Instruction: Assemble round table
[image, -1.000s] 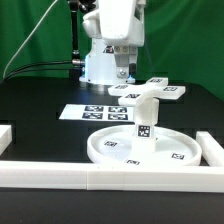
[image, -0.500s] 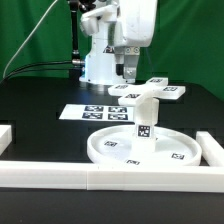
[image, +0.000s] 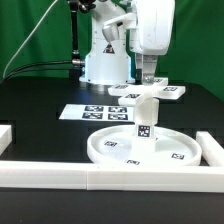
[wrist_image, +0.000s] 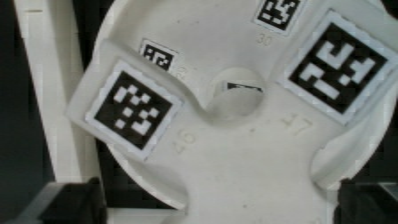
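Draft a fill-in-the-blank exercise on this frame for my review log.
1. The short thick white plastic cylinder leg stands ___ in the middle of the large rimmed white round disc.
2. The gripper hovers above the flat white cross-shaped piece, its jaws holding ___.
3. The marker board lies on the exterior view's ___ of the leg.
Missing words: upright; nothing; left.

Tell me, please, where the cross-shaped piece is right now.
In the exterior view, the cross-shaped piece lies flat, slightly toward the exterior view's right, on top of the leg standing in the round disc and directly beneath the gripper.
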